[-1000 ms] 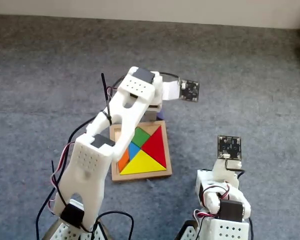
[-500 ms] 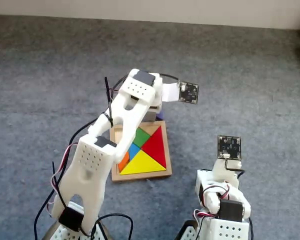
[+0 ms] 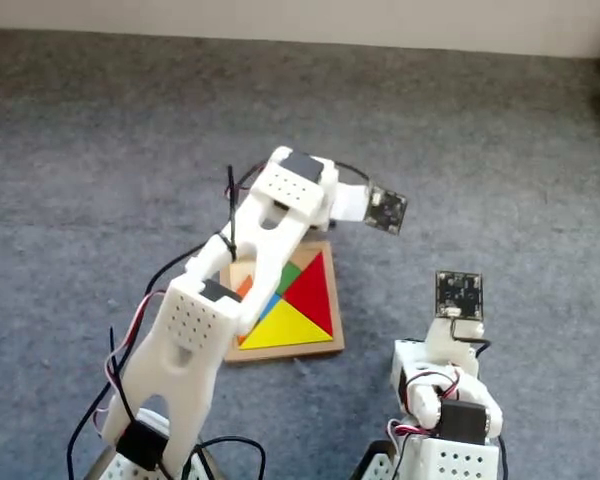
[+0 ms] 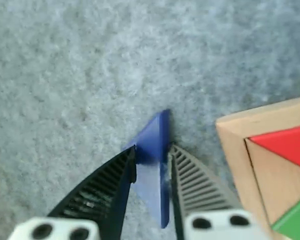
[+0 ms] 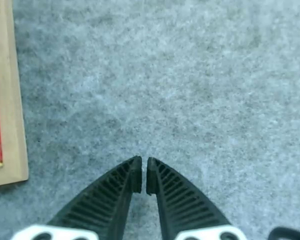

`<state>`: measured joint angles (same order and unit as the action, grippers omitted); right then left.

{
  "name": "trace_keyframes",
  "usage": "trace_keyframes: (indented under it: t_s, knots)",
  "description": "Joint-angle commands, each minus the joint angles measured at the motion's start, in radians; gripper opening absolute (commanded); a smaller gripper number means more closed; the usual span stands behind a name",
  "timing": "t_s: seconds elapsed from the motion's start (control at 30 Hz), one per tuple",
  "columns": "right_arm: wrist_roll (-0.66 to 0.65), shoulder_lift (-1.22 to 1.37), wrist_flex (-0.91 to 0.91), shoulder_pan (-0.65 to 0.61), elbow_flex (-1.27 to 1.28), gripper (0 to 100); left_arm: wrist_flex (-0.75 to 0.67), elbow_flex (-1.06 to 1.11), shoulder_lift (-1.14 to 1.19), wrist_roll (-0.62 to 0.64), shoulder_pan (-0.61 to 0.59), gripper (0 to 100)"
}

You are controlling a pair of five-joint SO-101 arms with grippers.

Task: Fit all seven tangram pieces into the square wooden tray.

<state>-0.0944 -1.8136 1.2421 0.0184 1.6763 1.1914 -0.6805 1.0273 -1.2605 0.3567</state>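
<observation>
Your left gripper (image 4: 151, 161) was pinching a dark blue flat tangram piece (image 4: 157, 132), which stood on edge between its two black ribbed fingers (image 4: 105, 192) with its pointed end sticking out past the tips. That piece was over the grey carpet (image 4: 90, 60), just beside an outer corner of the square wooden tray (image 4: 235, 132) and outside its rim; you could not tell whether it touched the carpet. Inside that corner lay the tip of a red triangle (image 4: 285, 142), a patch of bare tray floor and the edge of a green piece (image 4: 296, 226). From above, your left arm (image 3: 195, 330) reached from 7 o'clock across the tray (image 3: 325, 347), its wrist over the tray's 12 o'clock edge. In the tray the red triangle (image 3: 310, 285) filled the 3 o'clock side and a yellow triangle (image 3: 280, 325) the 6 o'clock side, with the green piece (image 3: 288, 274) toward 12 o'clock, an orange piece (image 3: 244, 286) toward 10 o'clock and a light blue piece (image 3: 268, 303) near the middle, all three partly under the arm. Your right gripper (image 5: 140, 175) had its fingers pressed almost together with nothing between them, low over carpet and apart from the tray's rim (image 5: 12, 100). Your right arm (image 3: 445, 400) sat folded at 4 o'clock from the tray.
</observation>
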Motion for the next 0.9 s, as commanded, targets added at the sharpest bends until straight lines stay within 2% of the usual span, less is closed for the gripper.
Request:
trace_keyframes:
  t_s: [0.0,0.2,0.4,0.6,0.87]
  knots:
    - [-0.011,-0.016,0.005,0.015,0.148,3.7,0.107,-0.064,0.027,-0.012,0.001,7]
    - [-0.011,-0.016,0.005,0.015,0.148,3.7,0.308,-0.229,0.035,-0.008,-0.025,6]
    - [-0.011,-0.016,0.005,0.015,0.148,3.7,0.393,-0.321,0.035,0.009,-0.048,7]
    - [-0.011,-0.016,0.005,0.015,0.148,3.7,0.554,-0.456,0.027,0.167,-0.067,17]
    - [-0.011,-0.016,0.005,0.015,0.148,3.7,0.569,-0.664,0.025,0.374,-0.104,16]
